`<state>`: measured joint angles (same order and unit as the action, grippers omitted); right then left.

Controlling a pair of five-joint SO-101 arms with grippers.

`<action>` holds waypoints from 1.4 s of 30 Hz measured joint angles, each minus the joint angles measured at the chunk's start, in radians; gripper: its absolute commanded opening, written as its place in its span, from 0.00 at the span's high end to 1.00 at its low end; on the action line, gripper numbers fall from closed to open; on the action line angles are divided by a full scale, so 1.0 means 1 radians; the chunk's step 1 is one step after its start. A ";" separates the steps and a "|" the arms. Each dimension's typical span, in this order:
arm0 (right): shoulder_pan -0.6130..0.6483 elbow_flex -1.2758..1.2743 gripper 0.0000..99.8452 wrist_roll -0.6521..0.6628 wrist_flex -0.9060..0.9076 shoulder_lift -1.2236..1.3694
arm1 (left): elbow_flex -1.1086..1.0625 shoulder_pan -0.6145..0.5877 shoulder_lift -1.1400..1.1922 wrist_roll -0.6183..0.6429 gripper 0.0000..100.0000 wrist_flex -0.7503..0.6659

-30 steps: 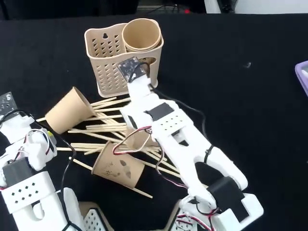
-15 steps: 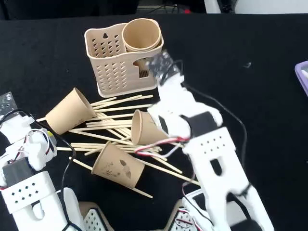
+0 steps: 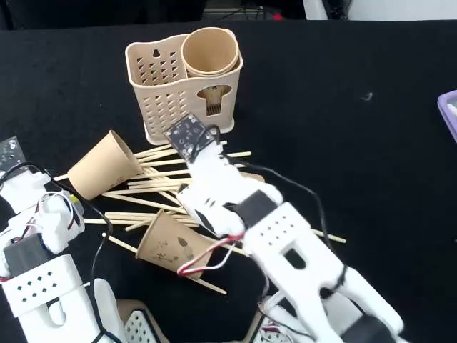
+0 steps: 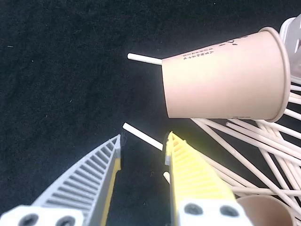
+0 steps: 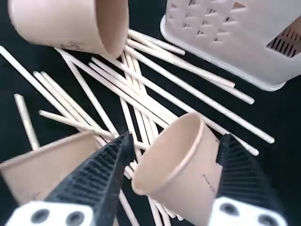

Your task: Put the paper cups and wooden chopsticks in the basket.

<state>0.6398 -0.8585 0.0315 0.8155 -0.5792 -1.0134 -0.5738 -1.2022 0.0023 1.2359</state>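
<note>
One paper cup (image 5: 175,176) lies within the right pincer (image 5: 176,138) (spread wide).

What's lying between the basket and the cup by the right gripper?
Wooden chopsticks. In the right wrist view, several lie side by side between the basket and the paper cup, which sits between the right gripper's open fingers.
</note>
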 measured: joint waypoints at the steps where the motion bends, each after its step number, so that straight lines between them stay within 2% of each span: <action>1: -0.017 0.002 0.71 -0.002 -0.002 0.032 | 0.000 0.000 0.000 0.000 0.84 0.000; 6: -0.107 0.031 0.71 -0.006 -0.005 0.184 | 0.000 0.000 0.000 0.000 0.84 0.000; 10: -0.114 0.035 0.72 -0.006 -0.006 0.236 | 0.000 0.000 0.000 0.000 0.84 0.000; 15: -0.141 0.063 0.86 -0.005 0.055 0.236 | 0.000 0.000 0.000 0.000 0.84 0.000; 18: -0.210 0.077 0.98 -0.005 0.091 0.236 | 0.000 0.000 0.000 0.000 0.84 0.000; 19: -0.241 0.083 0.99 0.000 0.095 0.229 | 0.000 0.000 0.000 0.000 0.84 0.000; 29: -0.623 0.086 0.99 0.245 0.204 -0.048 | 0.000 0.000 0.000 0.000 0.84 0.000; 32: -0.710 0.086 0.99 0.279 0.216 -0.155 | 0.000 0.000 0.000 0.000 0.84 0.000; 37: -0.735 0.095 0.99 0.272 0.216 -0.313 | 0.000 0.000 0.000 0.000 0.84 0.000; 42: -0.674 0.242 0.99 0.152 0.216 -0.417 | 0.000 0.000 0.000 0.000 0.84 0.000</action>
<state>-0.0338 -0.6160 0.1834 1.0319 -0.9966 -1.0134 -0.5738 -1.2022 0.0023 1.2359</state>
